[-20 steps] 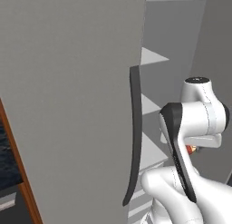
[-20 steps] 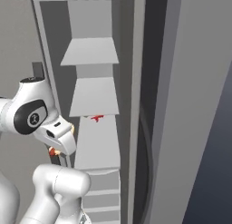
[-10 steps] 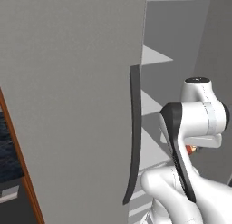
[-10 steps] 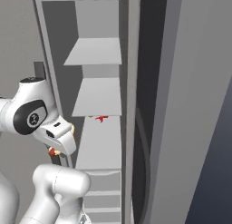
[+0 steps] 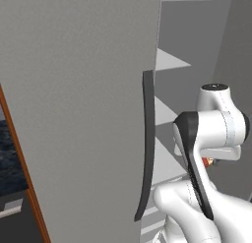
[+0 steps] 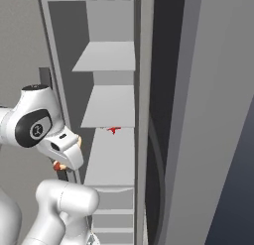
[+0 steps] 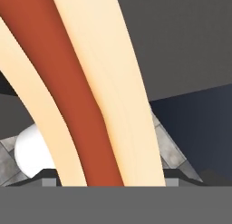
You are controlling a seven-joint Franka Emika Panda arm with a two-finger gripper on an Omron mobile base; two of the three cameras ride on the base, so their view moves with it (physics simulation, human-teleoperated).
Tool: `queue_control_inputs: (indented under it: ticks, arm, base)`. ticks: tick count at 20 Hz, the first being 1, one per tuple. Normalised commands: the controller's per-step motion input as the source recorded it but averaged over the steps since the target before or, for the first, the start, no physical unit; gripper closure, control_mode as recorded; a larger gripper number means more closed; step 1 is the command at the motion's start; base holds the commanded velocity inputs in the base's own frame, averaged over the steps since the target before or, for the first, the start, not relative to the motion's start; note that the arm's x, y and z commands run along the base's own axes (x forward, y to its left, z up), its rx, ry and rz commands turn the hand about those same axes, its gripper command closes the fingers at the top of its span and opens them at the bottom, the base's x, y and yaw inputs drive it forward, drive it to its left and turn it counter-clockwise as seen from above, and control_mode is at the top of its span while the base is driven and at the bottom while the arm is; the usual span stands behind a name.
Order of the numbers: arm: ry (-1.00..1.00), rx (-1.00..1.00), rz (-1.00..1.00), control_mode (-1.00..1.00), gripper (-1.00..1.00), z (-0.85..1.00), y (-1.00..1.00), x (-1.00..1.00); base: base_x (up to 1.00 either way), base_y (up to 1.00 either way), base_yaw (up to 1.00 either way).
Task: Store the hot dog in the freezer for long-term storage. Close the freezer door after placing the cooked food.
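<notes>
The hot dog (image 7: 90,96) sits very close before the hand camera, tan bun around the reddish sausage, so the jaws are pinching it. It is low beside the open freezer (image 6: 111,110). The freezer door (image 5: 78,104) stands wide open, handle (image 5: 146,143) facing away from the arm.

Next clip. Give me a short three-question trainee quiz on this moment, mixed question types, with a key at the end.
1. True or false: the hot dog already lies on a freezer shelf.
2. Multiple choice: the freezer door is A) shut, B) open, C) removed.
3. Fill in: in the left base view, the closed neighbouring door's long dark handle runs ___.

Key
1. False. It sits right at the gripper, filling the hand view close up, and a bit of it peeks out beside the wrist in the right base view.
2. B. The shelves show past the door's edge.
3. Vertically.
</notes>
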Motion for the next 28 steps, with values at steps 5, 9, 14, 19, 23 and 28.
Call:
queue_control_inputs:
  ticks: [5, 9, 14, 19, 23, 28]
  arm:
    - [0.00, 0.00, 0.00, 1.00, 1.00, 0.00, 0.00, 0.00]
    - [0.00, 0.00, 0.00, 1.00, 1.00, 0.00, 0.00, 0.00]
    - [-0.08, 0.02, 0.25, -1.00, 1.00, 0.00, -0.04, 0.38]
    - [-0.28, 0.08, 0.51, -1.00, 1.00, 0.00, -0.24, 0.45]
    - [-0.14, 0.02, 0.22, -1.00, 1.00, 0.00, -0.03, 0.26]
    - [-0.07, 0.00, 0.01, -1.00, 1.00, 0.00, 0.00, 0.24]
  base:
    - [0.00, 0.00, 0.00]
    - [0.00, 0.00, 0.00]
    - [0.00, 0.00, 0.00]
    - [0.00, 0.00, 0.00]
    - [0.00, 0.00, 0.00]
    - [0.00, 0.00, 0.00]
